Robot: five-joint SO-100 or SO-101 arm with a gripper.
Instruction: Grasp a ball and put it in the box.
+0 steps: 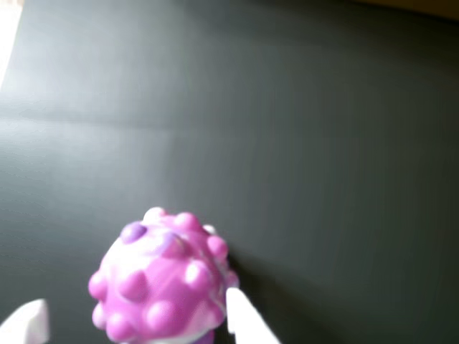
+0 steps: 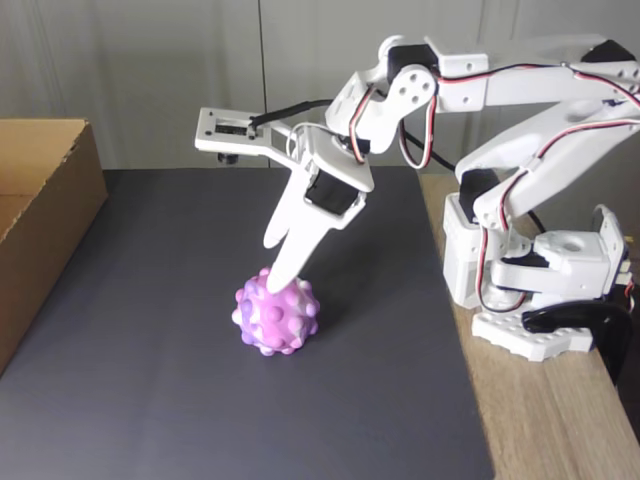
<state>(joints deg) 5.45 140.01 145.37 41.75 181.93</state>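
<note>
No brand, label or writing can be read on anything here. The box (image 2: 40, 230), brown corrugated cardboard with raw cut edges, stands at the left edge of the fixed view on the dark mat (image 2: 200, 400) that covers most of the desk (image 2: 560, 430); what little of its inside shows looks bare, though most of it is out of frame. The ball (image 2: 277, 315), bumpy and mottled pink, purple and white, rests on the mat well apart from the box, near the middle of the fixed view. The white arm (image 2: 520, 150) reaches over from the right, and its jaws (image 2: 283, 272) point down onto the top of the ball. The wrist view adds what the fixed view hides: the ball (image 1: 161, 283) sits between two white fingertips (image 1: 244, 319), one touching its right side, the other off to the left and clear of it, so the jaws (image 1: 136, 322) stand apart, not clamped.
</note>
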